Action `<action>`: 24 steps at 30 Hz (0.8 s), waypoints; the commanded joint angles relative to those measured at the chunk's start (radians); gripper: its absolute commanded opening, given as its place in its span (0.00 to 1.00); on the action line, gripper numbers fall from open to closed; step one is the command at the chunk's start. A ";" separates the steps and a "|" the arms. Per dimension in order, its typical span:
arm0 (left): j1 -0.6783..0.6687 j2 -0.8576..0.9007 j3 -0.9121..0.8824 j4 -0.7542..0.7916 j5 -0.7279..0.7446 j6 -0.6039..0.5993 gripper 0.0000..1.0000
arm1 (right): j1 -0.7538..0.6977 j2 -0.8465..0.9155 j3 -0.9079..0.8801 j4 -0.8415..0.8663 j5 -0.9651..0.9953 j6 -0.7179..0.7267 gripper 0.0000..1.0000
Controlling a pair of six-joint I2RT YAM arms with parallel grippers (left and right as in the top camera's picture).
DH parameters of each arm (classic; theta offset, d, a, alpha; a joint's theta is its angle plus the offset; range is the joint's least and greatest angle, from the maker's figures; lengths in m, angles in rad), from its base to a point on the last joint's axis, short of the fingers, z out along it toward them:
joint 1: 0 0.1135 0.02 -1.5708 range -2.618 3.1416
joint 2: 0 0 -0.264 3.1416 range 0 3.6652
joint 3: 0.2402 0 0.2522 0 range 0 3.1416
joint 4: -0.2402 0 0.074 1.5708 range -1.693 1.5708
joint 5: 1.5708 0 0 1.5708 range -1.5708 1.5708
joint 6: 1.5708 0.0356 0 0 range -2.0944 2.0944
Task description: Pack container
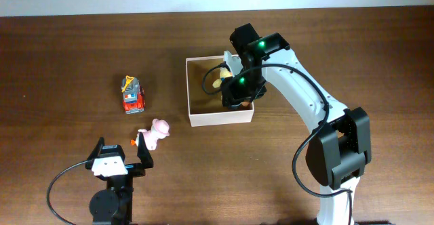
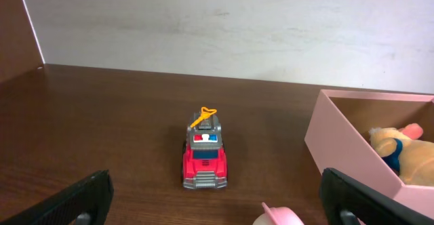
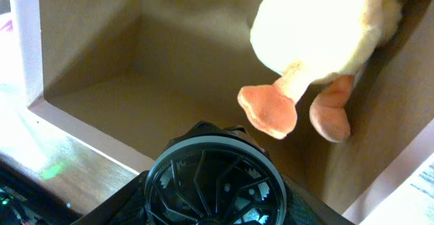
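Observation:
The container [image 1: 220, 118] is a square shallow box with pale walls and a tan inside, at the table's middle back. It also shows in the left wrist view [image 2: 339, 140] and the right wrist view [image 3: 27, 49]. A yellow plush duck [image 1: 218, 76] [image 2: 397, 150] [image 3: 325, 28] lies inside it at the back. My right gripper [image 1: 237, 89] reaches into the container's right side, shut on a black wheel-shaped toy [image 3: 217, 177]. My left gripper [image 1: 122, 147] is open and empty near the front edge, in front of a pink pig [image 1: 156, 131] [image 2: 278, 216].
A red fire truck [image 1: 133, 94] [image 2: 204, 156] with a yellow ladder stands on the table left of the container, ahead of my left gripper [image 2: 224, 201]. A white wall runs along the table's far edge.

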 commanded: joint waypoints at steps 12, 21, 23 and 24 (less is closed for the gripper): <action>0.006 -0.006 -0.007 0.002 0.011 0.013 0.99 | 0.016 0.008 -0.010 0.026 -0.005 -0.003 0.57; 0.006 -0.006 -0.007 0.002 0.011 0.013 0.99 | 0.029 0.008 -0.010 0.023 0.016 -0.003 0.57; 0.006 -0.006 -0.007 0.002 0.011 0.013 0.99 | 0.029 0.008 -0.010 0.019 0.016 -0.003 0.57; 0.006 -0.006 -0.007 0.002 0.011 0.013 0.99 | 0.029 0.008 -0.010 0.013 0.017 -0.003 0.57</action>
